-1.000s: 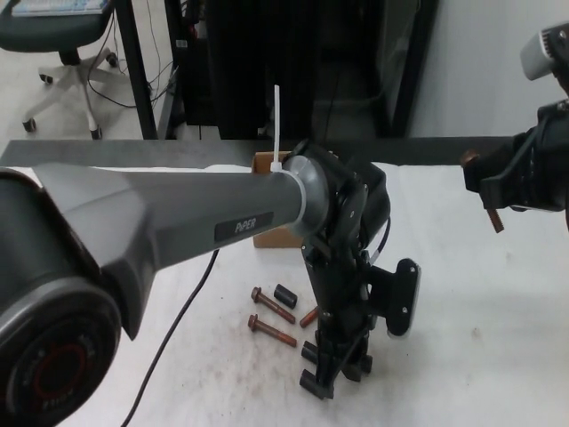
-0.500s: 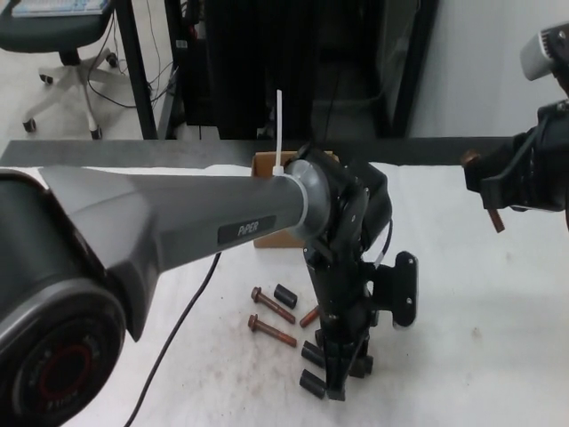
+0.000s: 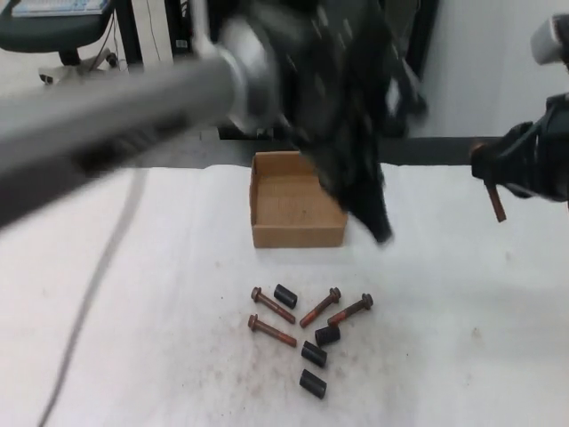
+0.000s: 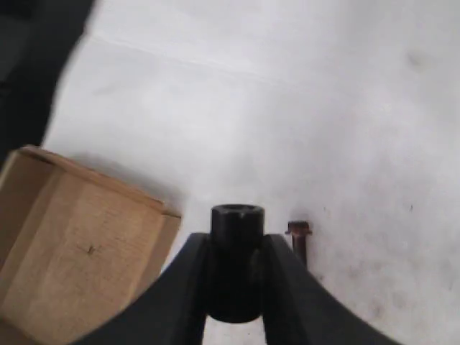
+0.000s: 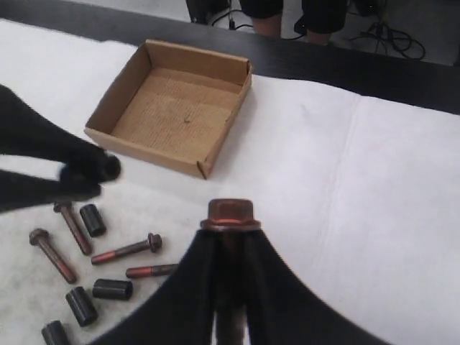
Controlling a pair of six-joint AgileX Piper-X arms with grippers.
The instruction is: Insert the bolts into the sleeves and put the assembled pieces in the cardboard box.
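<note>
Nearest us on the white worktop (image 3: 462,356) lie the loose parts: four rusty bolts (image 3: 271,330) and four black sleeves (image 3: 312,384), close together but none yet joined; just beyond them stands the cardboard box (image 3: 298,237), open side up. Above the box hangs the left tool (image 4: 237,244), clenched on a sleeve (image 4: 237,219) whose open end pokes out past the fingertips (the left wrist view looks down past it at a corner of the box and one bolt on the worktop). Farther off to the right, well apart from it and high over the worktop, the right tool (image 5: 230,237) grips a bolt (image 5: 230,210) by the shank, its head standing proud of the fingertips.

What we see changed is the left arm. A second ago it was down among the nearest sleeves, its tool low at the worktop; now it has swung up and away, taking one sleeve with it. The right arm has budged only a little, with its bolt gripped as before. We judge the pick-up done on both sides; next comes bringing the two together in the air and lining the shank up with the bore, a fussy alignment; boxing is not yet begun.
</note>
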